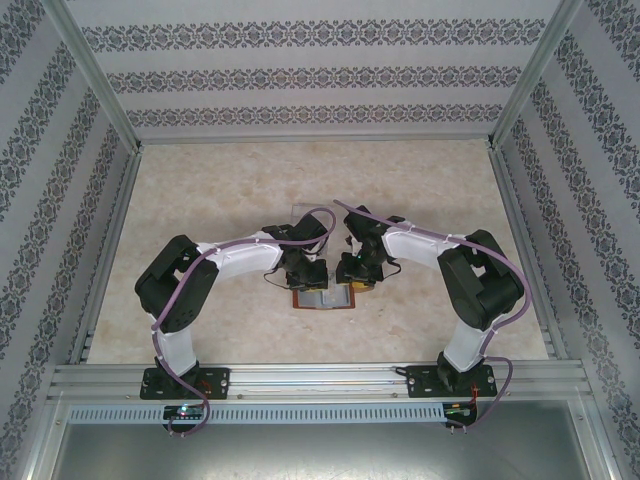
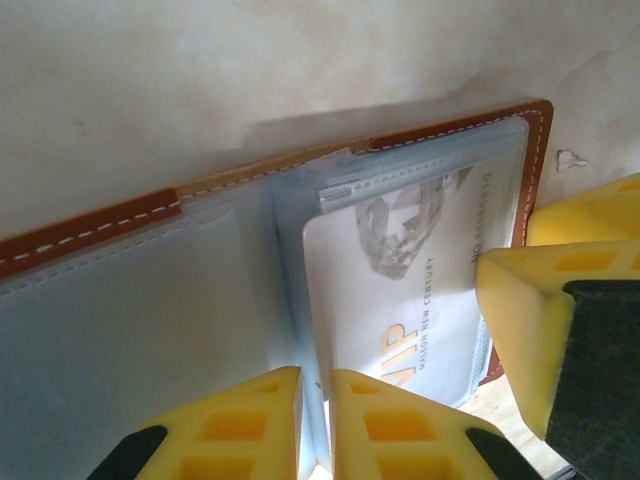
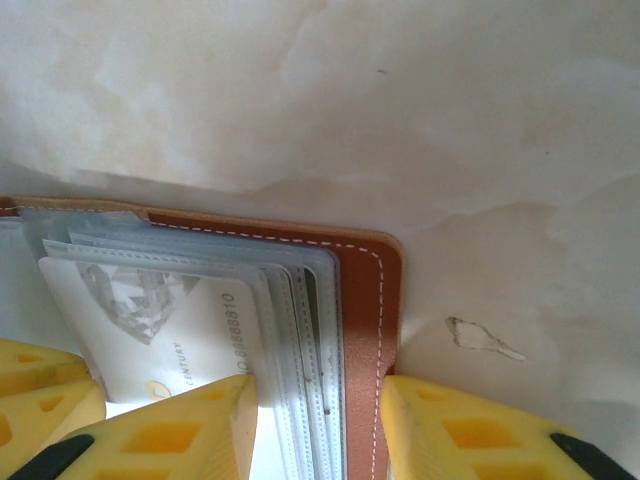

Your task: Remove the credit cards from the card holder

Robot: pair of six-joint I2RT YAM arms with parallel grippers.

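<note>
The brown leather card holder (image 1: 325, 298) lies open on the table between both grippers. In the left wrist view its stitched edge (image 2: 90, 235) runs along the top. A pale credit card (image 2: 400, 290) printed VIP sits in a clear sleeve. My left gripper (image 2: 315, 375) is shut on a thin sleeve leaf at that card's left edge. My right gripper (image 3: 318, 385) is part open across the holder's right edge (image 3: 362, 300), with one finger on the sleeves beside the card (image 3: 150, 320) and the other against the leather. Any other cards are hidden in the sleeves.
A clear plastic rack (image 1: 303, 215) stands just behind the grippers. The beige table (image 1: 200, 180) is bounded by patterned walls and metal rails (image 1: 110, 240). The right gripper's yellow finger (image 2: 520, 330) crowds the card's right side in the left wrist view.
</note>
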